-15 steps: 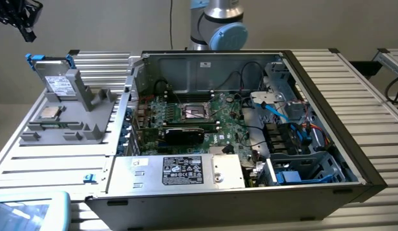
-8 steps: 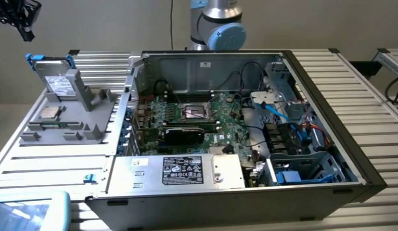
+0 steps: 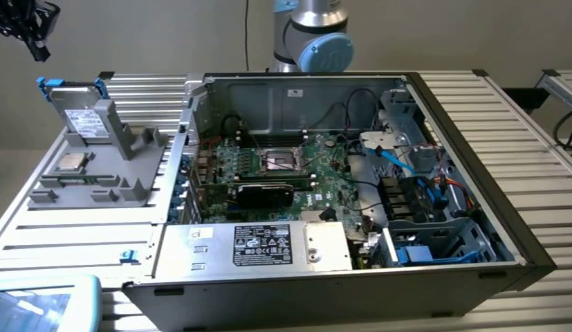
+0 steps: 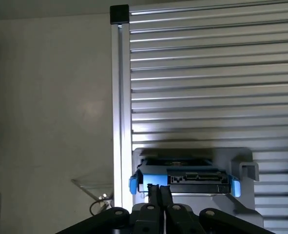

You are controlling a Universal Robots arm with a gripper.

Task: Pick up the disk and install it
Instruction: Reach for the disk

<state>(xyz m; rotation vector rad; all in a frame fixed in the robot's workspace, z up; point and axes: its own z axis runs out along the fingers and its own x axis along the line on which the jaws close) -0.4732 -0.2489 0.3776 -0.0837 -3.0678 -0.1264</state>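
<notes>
Gripper (image 3: 37, 50), closed and empty, hangs apart from the disk (image 3: 80, 116), which stands upright in a grey stand (image 3: 128, 149) at its five o'clock in the exterior view, top edge running nine to three.

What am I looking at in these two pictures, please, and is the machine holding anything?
This is a robot arm working at a slatted metal table. One picture comes from a camera standing apart; the other from the arm's wrist, looking past its hand. On the table lies an open computer case, with a grey holder beside it on the exterior view's left. The disk, in a blue frame, stands on edge in that holder. The hand is shut, holds nothing and hangs above the disk.
</notes>
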